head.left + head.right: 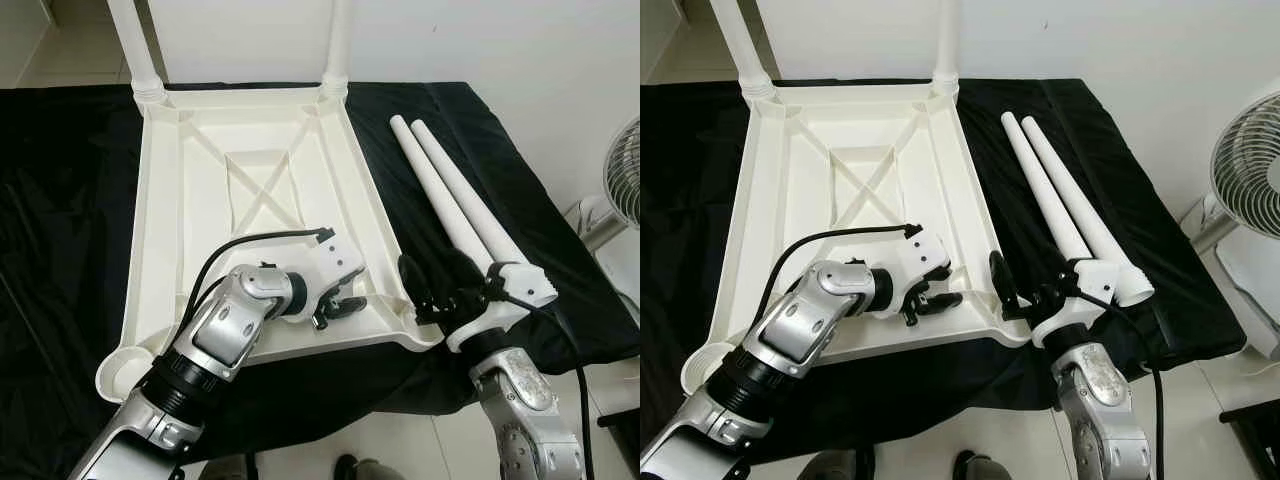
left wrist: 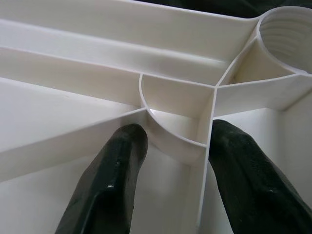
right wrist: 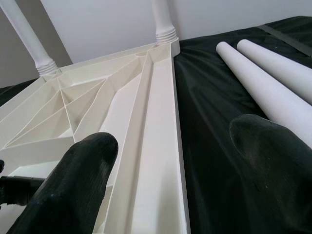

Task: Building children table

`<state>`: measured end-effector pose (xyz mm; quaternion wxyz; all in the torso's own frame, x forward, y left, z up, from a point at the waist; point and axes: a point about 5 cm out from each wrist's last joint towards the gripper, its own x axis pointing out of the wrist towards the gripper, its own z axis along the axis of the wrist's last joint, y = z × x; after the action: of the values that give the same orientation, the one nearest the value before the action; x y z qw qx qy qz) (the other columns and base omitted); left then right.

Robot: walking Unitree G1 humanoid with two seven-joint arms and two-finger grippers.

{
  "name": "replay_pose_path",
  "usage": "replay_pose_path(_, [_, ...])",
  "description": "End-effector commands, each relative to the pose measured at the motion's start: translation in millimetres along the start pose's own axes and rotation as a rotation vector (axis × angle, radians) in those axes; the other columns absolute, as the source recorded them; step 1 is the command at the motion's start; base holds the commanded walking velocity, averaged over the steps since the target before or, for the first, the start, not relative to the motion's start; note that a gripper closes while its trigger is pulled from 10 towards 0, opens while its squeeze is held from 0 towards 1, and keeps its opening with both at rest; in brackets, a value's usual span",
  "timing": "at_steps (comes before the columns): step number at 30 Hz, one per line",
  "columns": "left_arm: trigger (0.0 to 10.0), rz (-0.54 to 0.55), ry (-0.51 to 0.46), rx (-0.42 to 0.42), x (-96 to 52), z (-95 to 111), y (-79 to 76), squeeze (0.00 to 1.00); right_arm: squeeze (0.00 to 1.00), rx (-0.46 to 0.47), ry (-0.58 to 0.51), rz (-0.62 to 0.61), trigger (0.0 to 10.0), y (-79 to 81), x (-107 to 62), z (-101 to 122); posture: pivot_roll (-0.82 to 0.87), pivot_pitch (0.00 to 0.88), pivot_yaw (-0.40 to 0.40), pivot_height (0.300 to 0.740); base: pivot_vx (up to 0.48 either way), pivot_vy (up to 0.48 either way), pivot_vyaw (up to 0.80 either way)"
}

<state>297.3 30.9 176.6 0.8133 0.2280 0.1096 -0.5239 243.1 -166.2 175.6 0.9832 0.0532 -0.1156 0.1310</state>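
Resting upside down on a black cloth (image 1: 60, 200): white plastic children's table top (image 1: 160, 200).
Left gripper (image 1: 338, 308) is held open inside its near right corner; right gripper (image 1: 432, 282), open, straddles that rim beside two loose white tubular legs (image 1: 455, 200).

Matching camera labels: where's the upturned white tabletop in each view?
Left eye view: tabletop centre-left.
Right eye view: tabletop left of centre.
Left wrist view: its ribs close up, one between the open fingers of the left gripper.
Right wrist view: its rim runs away from the right gripper.
Shared landmark: the fitted far-right leg, in both eye views and the right wrist view.
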Motion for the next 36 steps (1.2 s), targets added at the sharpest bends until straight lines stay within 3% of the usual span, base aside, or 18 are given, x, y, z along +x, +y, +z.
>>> replay_pose_path(1, [10.0, 0.282, 0.026, -0.016, 1.9, -2, 12.9, 0.00, 0.00, -0.005, 0.010, -0.033, 10.0, -5.5, -1.8, -3, 0.02, 0.193, -0.016, 0.740, 0.000, 0.000, 0.00])
replay_pose_path(8, [10.0, 0.410, 0.089, -0.072, 1.6, -13, 29.3, 0.00, 0.00, 0.000, 0.002, -0.049, 10.0, -5.7, -0.1, -3, 0.02, 0.191, -0.012, 0.740, 0.000, 0.000, 0.00])
replay_pose_path(14, [10.0, 0.558, 0.039, -0.074, -4.4, -8, 52.3, 0.00, 0.00, 0.001, -0.005, -0.051, 10.0, -4.6, 1.5, -2, 0.01, 0.182, -0.012, 0.740, 0.000, 0.000, 0.00])
replay_pose_path(16, [10.0, 0.587, 0.031, -0.061, -8.0, -4, 61.4, 0.00, 0.00, 0.003, -0.006, -0.049, 10.0, -3.8, 1.8, -3, 0.01, 0.181, -0.012, 0.740, 0.000, 0.000, 0.00])
replay_pose_path(22, [10.0, 0.611, 0.034, -0.061, -13.8, -5, 68.0, 0.00, 0.00, 0.002, -0.004, -0.049, 10.0, -3.6, 1.4, -3, 0.01, 0.180, -0.013, 0.740, 0.000, 0.000, 0.00])
replay_pose_path(28, [10.0, 0.530, -0.008, -0.086, -15.5, -1, 61.6, 0.00, 0.00, -0.001, -0.004, -0.048, 10.0, -4.0, 1.5, -3, 0.01, 0.177, -0.012, 0.740, 0.000, 0.000, 0.00])
replay_pose_path(29, [10.0, 0.412, -0.059, -0.072, -18.4, 3, 49.1, 0.00, 0.00, -0.006, -0.009, -0.051, 10.0, -6.3, 2.9, -1, 0.01, 0.173, -0.014, 0.740, 0.000, 0.000, 0.00])
replay_pose_path(30, [10.0, 0.412, -0.059, -0.072, -18.4, 3, 49.1, 0.00, 0.00, -0.006, -0.009, -0.051, 10.0, -6.3, 2.9, -1, 0.01, 0.173, -0.014, 0.740, 0.000, 0.000, 0.00])
replay_pose_path(31, [10.0, 0.307, -0.092, -0.048, -22.8, 6, 38.5, 0.00, 0.00, -0.012, -0.014, -0.056, 10.0, -9.1, 4.5, 0, 0.02, 0.170, -0.017, 0.740, 0.000, 0.000, 0.00])
replay_pose_path(33, [10.0, 0.307, -0.092, -0.048, -22.8, 6, 38.5, 0.00, 0.00, -0.012, -0.014, -0.056, 10.0, -9.1, 4.5, 0, 0.02, 0.170, -0.017, 0.740, 0.000, 0.000, 0.00])
replay_pose_path(34, [10.0, 0.235, -0.111, -0.029, -26.0, 7, 30.9, 0.00, 0.00, -0.016, -0.017, -0.059, 10.0, -11.0, 5.7, 2, 0.02, 0.170, -0.017, 0.740, 0.000, 0.000, 0.00])
replay_pose_path(35, [10.0, 0.235, -0.111, -0.029, -26.0, 7, 30.9, 0.00, 0.00, -0.016, -0.017, -0.059, 10.0, -11.0, 5.7, 2, 0.02, 0.170, -0.017, 0.740, 0.000, 0.000, 0.00])
replay_pose_path(36, [10.0, 0.057, -0.102, 0.032, -36.3, 0, 11.6, 0.00, 0.00, -0.036, -0.023, -0.060, 10.0, -18.0, 10.7, 4, 0.03, 0.161, -0.026, 0.740, 0.000, 0.000, 0.00])
